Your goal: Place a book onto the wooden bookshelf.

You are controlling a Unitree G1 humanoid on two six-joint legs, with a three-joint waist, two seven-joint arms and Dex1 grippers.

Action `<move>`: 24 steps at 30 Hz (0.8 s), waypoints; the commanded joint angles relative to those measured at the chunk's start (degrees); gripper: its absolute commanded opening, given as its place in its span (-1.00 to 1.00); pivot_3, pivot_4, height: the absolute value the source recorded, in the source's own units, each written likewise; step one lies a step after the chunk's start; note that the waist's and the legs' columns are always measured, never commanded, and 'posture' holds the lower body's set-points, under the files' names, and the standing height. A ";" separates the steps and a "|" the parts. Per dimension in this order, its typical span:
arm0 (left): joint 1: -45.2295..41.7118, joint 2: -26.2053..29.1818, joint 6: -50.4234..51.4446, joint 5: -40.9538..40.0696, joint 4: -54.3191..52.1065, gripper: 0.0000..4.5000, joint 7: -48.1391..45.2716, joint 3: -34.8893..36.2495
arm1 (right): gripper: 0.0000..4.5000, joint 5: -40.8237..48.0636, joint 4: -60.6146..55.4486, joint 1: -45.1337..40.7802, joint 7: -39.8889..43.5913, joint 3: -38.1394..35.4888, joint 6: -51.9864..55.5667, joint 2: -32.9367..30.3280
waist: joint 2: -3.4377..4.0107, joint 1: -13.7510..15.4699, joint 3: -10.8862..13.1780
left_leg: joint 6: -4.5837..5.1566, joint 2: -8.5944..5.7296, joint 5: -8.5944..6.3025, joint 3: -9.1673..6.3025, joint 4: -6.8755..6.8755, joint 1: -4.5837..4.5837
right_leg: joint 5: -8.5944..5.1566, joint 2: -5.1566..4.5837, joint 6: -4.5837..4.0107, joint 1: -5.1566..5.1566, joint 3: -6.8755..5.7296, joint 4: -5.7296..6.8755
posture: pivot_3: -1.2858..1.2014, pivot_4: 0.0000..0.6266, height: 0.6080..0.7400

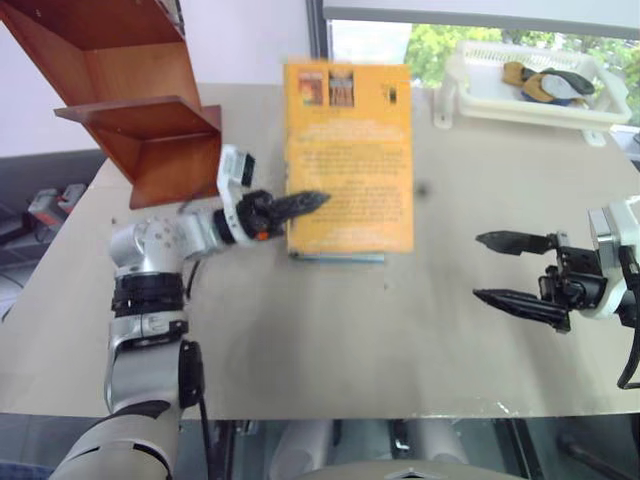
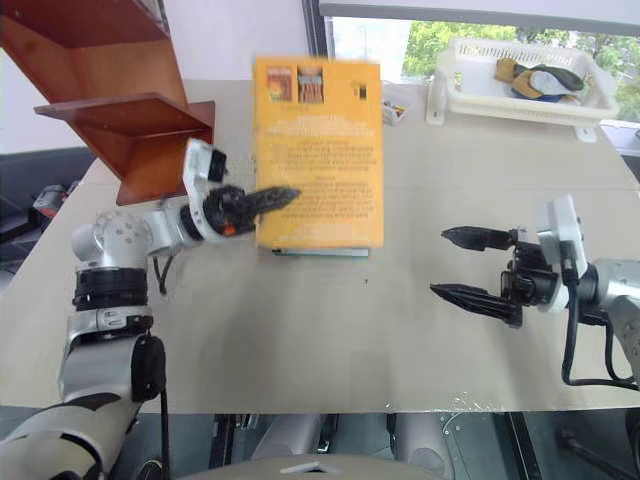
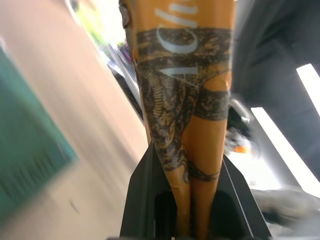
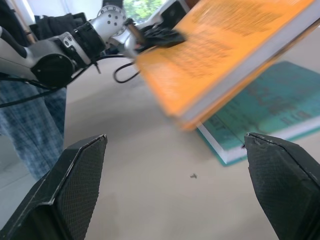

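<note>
**Op:** Nearest to my head camera, low on the left, is the left gripper [image 1: 290, 207], fingers clamped on the near left edge of the book [image 1: 349, 150]. From the left wrist, the orange cover stands pinched between the two black fingers [image 3: 140, 200].

**Obs:** Where does the book sit?

**Op:** Off the table [image 1: 330, 330], held in the air. I see it from the right wrist raised and tilted, with the teal-green book [image 4: 265, 117] lying flat on the table beneath it. From the head, only a thin teal strip shows under its near edge.

**Obs:** And the shelf?

**Op:** I read the wooden bookshelf [image 1: 120, 90] at far left, standing on the table's far left corner, reddish-brown, slanted panels and a flat board. The book is apart from it, to its right; the left wrist lies just in front of the shelf's lower panel.

**Obs:** Further right?

**Op:** White plastic basket [image 1: 530, 90] at the far right of the table, some dark and tan items inside; I cannot tell what. Near right, the right gripper [image 1: 510, 270] hangs over bare table, pointing left, fingers spread apart, nothing between them. Well apart from the book.
</note>
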 commanded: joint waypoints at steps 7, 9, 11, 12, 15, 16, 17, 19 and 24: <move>-13.26 7.92 -40.23 21.87 -5.36 -0.95 -2.69 -12.60 | 1.00 5.69 9.94 -7.07 4.37 -6.42 0.41 -0.94 | 0.04 -0.37 0.00 | 0.00 -0.04 0.00 0.10 -0.09 0.02 | 0.02 0.03 0.02 0.00 0.09 -0.15 | 0.03 -0.52 1.00; -15.25 9.39 -45.62 24.85 -3.39 -0.95 -3.72 -14.29 | 1.00 6.84 12.17 -8.60 5.56 -7.17 1.08 -1.12 | 0.08 -0.38 0.02 | 0.00 -0.02 0.00 0.17 -0.22 0.07 | 0.02 0.06 0.02 -0.01 0.16 -0.24 | 0.03 -0.52 1.00; -18.49 11.36 -51.03 28.40 -1.16 -0.95 -4.12 -15.50 | 1.00 8.25 15.86 -10.90 7.24 -8.10 1.45 -0.99 | 0.09 -0.27 0.03 | 0.01 -0.01 0.00 0.16 -0.25 0.04 | 0.02 0.06 0.02 -0.02 0.14 -0.29 | 0.03 -0.52 1.00; -20.06 12.62 -54.08 30.42 -0.13 -0.95 -4.48 -16.14 | 1.00 8.99 17.84 -12.16 8.15 -8.54 1.58 -0.85 | 0.08 -0.28 0.08 | 0.01 -0.01 0.00 0.13 -0.24 -0.01 | 0.02 0.07 0.02 -0.03 0.10 -0.31 | 0.03 -0.52 1.00; -23.90 16.85 -62.36 36.40 2.37 -0.95 -5.73 -18.38 | 1.00 10.77 23.07 -15.54 10.38 -9.71 1.85 -0.26 | 0.10 -0.30 0.15 | 0.06 -0.02 -0.03 0.14 -0.20 -0.07 | 0.02 0.08 0.03 -0.04 0.09 -0.36 | 0.03 -0.52 1.00; -25.09 19.03 -66.49 39.69 3.67 -0.95 -5.90 -19.65 | 1.00 11.11 24.76 -16.54 11.17 -9.97 1.93 -0.13 | 0.10 -0.35 0.15 | 0.08 -0.02 -0.04 0.15 -0.20 -0.08 | 0.02 0.08 0.03 -0.05 0.10 -0.37 | 0.03 -0.52 1.00; -26.01 20.74 -70.01 42.35 4.91 -0.95 -5.96 -20.65 | 1.00 11.16 25.99 -17.29 11.74 -10.03 1.91 0.03 | 0.10 -0.41 0.15 | 0.11 -0.02 -0.05 0.18 -0.22 -0.06 | 0.02 0.08 0.03 -0.05 0.13 -0.38 | 0.03 -0.52 1.00; -28.22 23.82 -73.72 45.69 6.78 -0.95 -6.59 -21.87 | 1.00 10.29 28.34 -18.76 12.74 -9.40 1.39 0.35 | 0.14 -0.44 0.16 | 0.13 -0.01 -0.07 0.24 -0.26 -0.03 | 0.02 0.10 0.04 -0.06 0.16 -0.38 | 0.03 -0.52 1.00; -33.59 32.55 -82.99 56.10 12.26 -0.95 -7.81 -25.53 | 1.00 7.81 32.42 -21.78 15.67 -7.40 0.00 1.23 | 0.19 -0.43 0.21 | 0.16 -0.01 -0.08 0.27 -0.23 -0.04 | 0.02 0.17 0.05 -0.07 0.10 -0.32 | 0.03 -0.52 1.00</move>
